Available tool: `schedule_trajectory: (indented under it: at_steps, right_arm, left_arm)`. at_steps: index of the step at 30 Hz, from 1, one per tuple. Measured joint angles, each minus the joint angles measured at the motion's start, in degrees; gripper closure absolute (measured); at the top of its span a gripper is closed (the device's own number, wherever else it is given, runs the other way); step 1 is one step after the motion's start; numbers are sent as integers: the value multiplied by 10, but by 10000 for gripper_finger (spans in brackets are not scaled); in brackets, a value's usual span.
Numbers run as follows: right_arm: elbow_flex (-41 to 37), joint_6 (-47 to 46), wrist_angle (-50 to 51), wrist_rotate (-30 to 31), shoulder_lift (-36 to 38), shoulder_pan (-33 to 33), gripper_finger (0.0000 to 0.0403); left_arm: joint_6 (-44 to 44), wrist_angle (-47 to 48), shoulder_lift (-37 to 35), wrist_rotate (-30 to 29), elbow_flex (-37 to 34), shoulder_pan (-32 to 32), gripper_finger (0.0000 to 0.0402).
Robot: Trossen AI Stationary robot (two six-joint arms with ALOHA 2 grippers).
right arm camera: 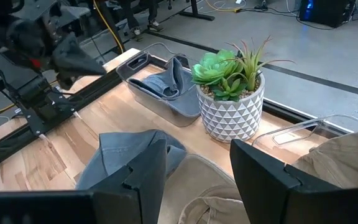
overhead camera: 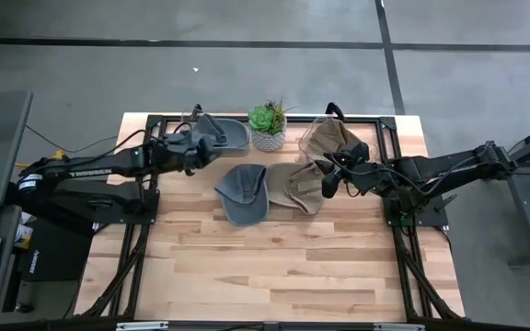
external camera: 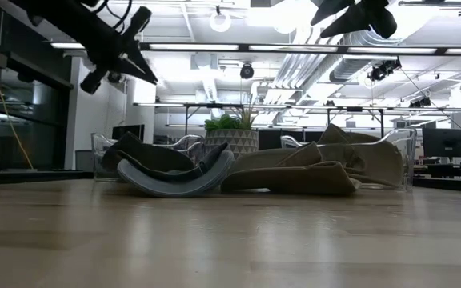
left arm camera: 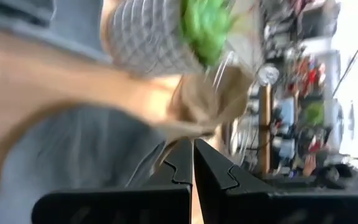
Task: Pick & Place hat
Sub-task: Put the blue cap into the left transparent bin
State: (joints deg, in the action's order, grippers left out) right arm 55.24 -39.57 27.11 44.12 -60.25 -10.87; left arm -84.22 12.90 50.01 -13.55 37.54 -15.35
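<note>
Right end effector (overhead camera: pixel 328 187), fingers partly open and holding nothing, is hovering just above the tan hat (overhead camera: pixel 298 187) near the middle of the counter (overhead camera: pixel 274 267); in the right wrist view the two dark fingers (right arm camera: pixel 132 180) are framing the gap between that hat and the grey hat (overhead camera: pixel 243 193) lying just beside it. Left end effector (overhead camera: pixel 217 142), fingers pressed together and empty, is hanging over the clear tray (overhead camera: pixel 235 138) at the far left, which is holding another grey hat. A matching tray (overhead camera: pixel 313 138) at the far right is holding another tan hat, with a potted succulent (overhead camera: pixel 269 125) standing between the two trays. Judged step: approach before the grasp, no hat yet lifted. The next move probably calls for lowering the left end effector toward the grey hat on the counter and opening. The tan hat's long axis is running roughly across the counter; which end its brim is pointing toward cannot be told.
</note>
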Motion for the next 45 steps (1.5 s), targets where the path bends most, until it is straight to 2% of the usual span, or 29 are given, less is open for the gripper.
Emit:
schedule_trajectory:
  at_steps: [4, 11, 14, 25, 32, 39, 45]
  right_arm:
    - [0, 0, 0, 0, 0, 0, 231]
    - [0, 2, 0, 0, 0, 0, 231]
    - [0, 2, 0, 0, 0, 0, 231]
    - [0, 0, 2, -2, 0, 0, 231]
    - [0, 0, 12, -18, 0, 0, 231]
    - [0, 0, 13, -23, 0, 0, 231]
    - [0, 0, 13, -23, 0, 0, 231]
  left_arm:
    - [0, 44, -5, 61, 0, 0, 402]
    - [1, 108, 5, 234, 0, 0, 402]
    - [3, 126, 13, 280, 0, 0, 402]
    - [7, 147, 13, 291, 0, 0, 402]
    - [63, 147, 13, 307, 0, 0, 401]
    - [58, 179, 13, 282, 0, 0, 400]
    - [48, 222, 21, 262, 0, 0, 361]
